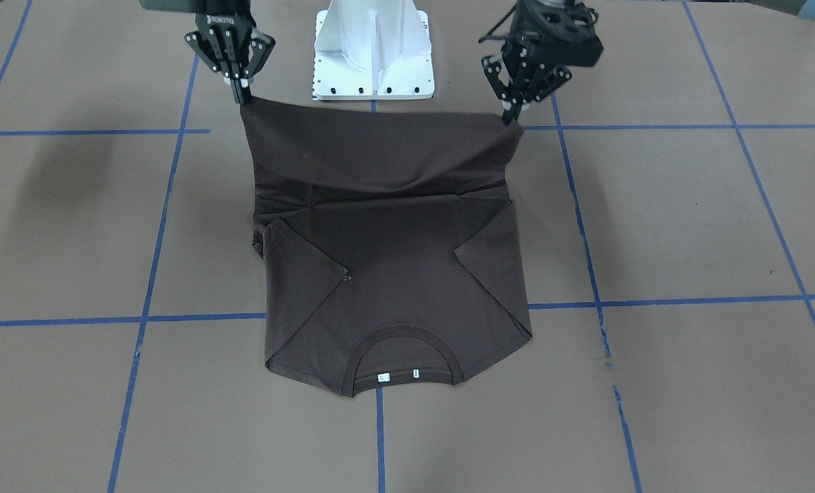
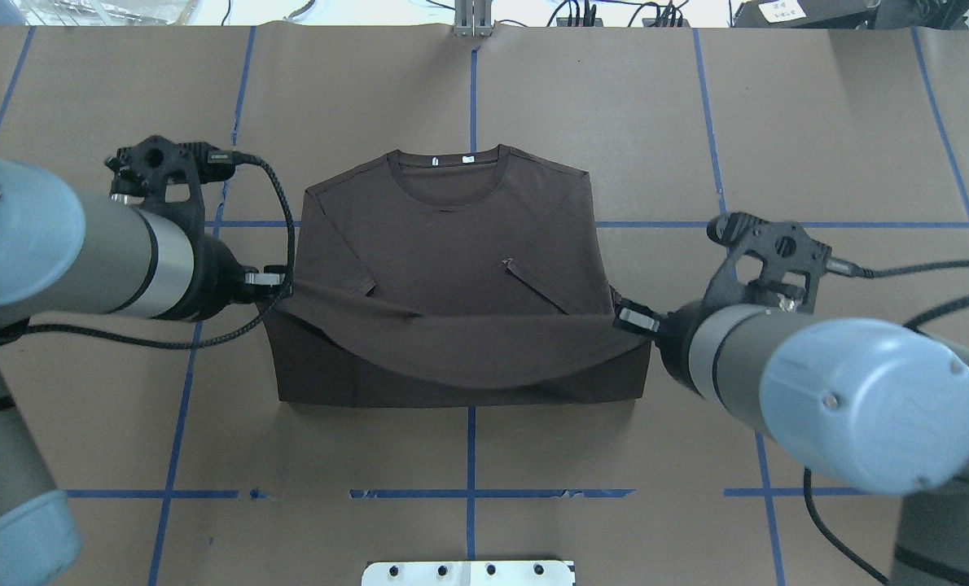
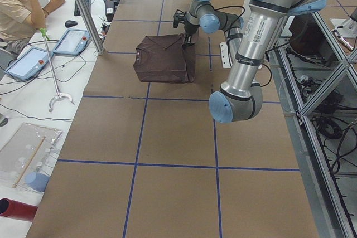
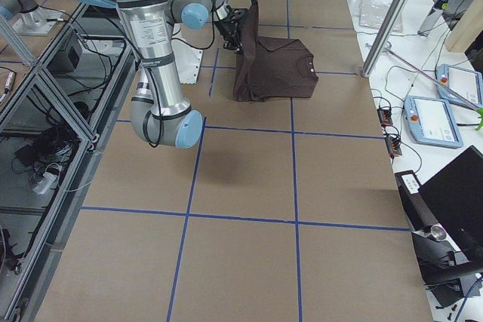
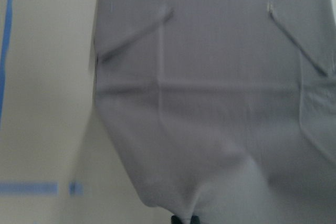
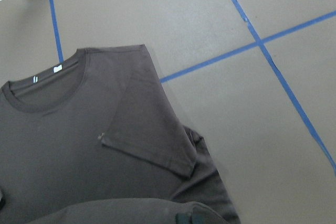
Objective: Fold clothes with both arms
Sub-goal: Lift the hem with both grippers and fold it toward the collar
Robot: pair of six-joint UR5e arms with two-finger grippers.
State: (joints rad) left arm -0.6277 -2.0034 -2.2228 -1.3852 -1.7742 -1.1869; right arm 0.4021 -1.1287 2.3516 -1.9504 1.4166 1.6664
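The clothes, one dark brown T-shirt [image 1: 394, 274] [image 2: 452, 236], lie on the brown table with the collar [image 1: 402, 356] away from the robot and both sleeves folded inward. The bottom hem is lifted off the table and stretched taut between the two arms. My left gripper [image 1: 513, 116] [image 2: 277, 291] is shut on one hem corner. My right gripper [image 1: 244, 96] [image 2: 624, 316] is shut on the other corner. Cloth hangs from the pinch in the left wrist view [image 5: 210, 103]. The right wrist view shows the flat upper shirt [image 6: 79, 140] below the raised hem.
The white base pedestal [image 1: 373, 61] [image 2: 468, 572] stands just behind the raised hem. Blue tape lines [image 1: 147, 318] grid the table. A seated person [image 3: 19, 4] and tablets [image 3: 72, 42] [image 4: 434, 122] are on side tables beyond the far edge, by metal posts [image 3: 83, 9].
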